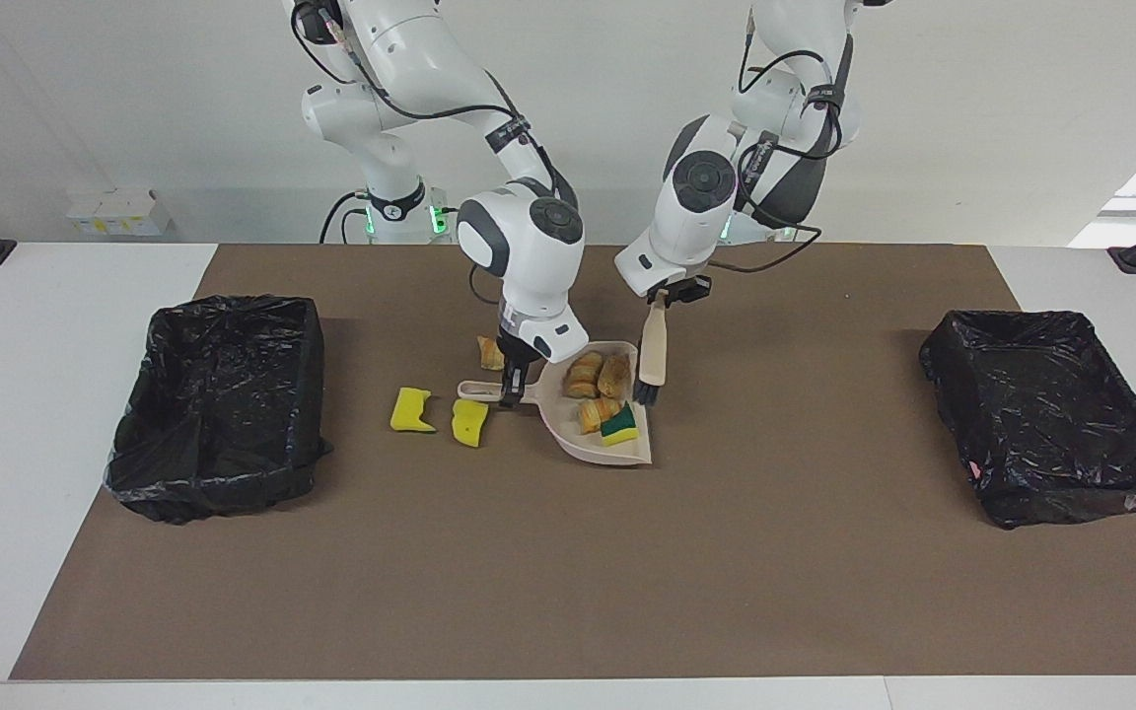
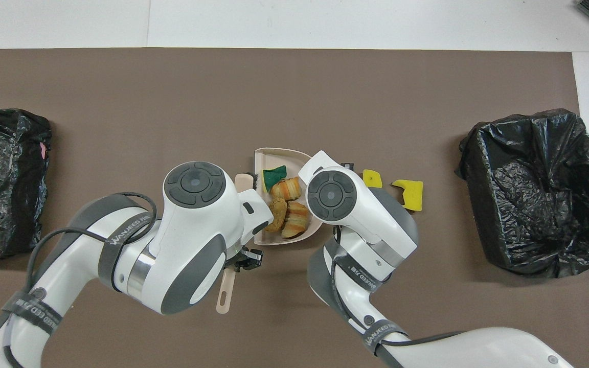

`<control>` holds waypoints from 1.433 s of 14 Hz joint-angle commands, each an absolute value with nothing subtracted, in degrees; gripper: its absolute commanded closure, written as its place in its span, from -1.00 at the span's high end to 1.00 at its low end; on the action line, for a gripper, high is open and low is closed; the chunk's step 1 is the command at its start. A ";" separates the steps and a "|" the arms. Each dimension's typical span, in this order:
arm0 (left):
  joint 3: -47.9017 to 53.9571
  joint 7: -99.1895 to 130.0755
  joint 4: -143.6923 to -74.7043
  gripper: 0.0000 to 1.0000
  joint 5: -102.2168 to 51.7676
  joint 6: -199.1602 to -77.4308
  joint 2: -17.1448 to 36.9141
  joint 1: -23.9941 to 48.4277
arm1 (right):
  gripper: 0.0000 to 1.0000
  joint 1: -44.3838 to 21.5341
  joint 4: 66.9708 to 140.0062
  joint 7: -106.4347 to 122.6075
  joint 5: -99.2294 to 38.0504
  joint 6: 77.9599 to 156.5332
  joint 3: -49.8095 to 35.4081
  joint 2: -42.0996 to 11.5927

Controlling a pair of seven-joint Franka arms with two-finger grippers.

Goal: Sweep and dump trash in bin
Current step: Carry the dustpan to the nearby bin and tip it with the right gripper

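Trash (image 1: 600, 387): bread lumps and a sponge lay in the dustpan (image 1: 627, 449); two yellow chunks (image 1: 470, 422) beside its handle.
Left hand (image 1: 661, 296): clamped on the brush (image 1: 652, 353).
Right hand (image 1: 512, 392): clamped on the dustpan handle.

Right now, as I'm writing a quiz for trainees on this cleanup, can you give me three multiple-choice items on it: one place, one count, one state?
1. Where is the green-topped sponge?
A. In a black bin
B. In the dustpan
C. On the white table edge

2. How many yellow pieces lie on the mat outside the dustpan?
A. None
B. Two
C. Five

3. What is the left gripper doing?
A. Shut on the brush
B. Open over a bin
C. Shut on the dustpan handle

Key:
1 B, as it lies in the pan beside the bread-like lumps.
2 B, as two lie beside the pan's handle, toward the right arm's end.
3 A, as the brush hangs from it by its handle.
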State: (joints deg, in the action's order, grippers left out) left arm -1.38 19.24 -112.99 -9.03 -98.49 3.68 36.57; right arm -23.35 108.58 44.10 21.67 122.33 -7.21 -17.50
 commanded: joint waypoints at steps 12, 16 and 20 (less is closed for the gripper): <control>-1.06 40.51 -138.50 -1.00 -20.46 -105.70 -10.11 49.65 | -1.00 -1.78 101.17 72.05 18.10 109.69 -7.30 -8.79; -1.14 40.96 -140.01 -1.00 -24.07 -106.70 -9.32 51.33 | -1.00 9.02 99.85 82.86 18.98 109.86 -7.12 -8.35; -1.06 41.04 -141.41 -1.00 -24.00 -108.72 -9.75 54.22 | -1.00 15.38 99.67 88.59 27.98 110.30 -6.33 -7.91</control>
State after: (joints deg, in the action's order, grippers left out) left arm -0.24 40.05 -139.41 -23.23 -106.67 -7.86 51.76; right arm 14.05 99.76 87.02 22.61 110.87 -6.01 -8.83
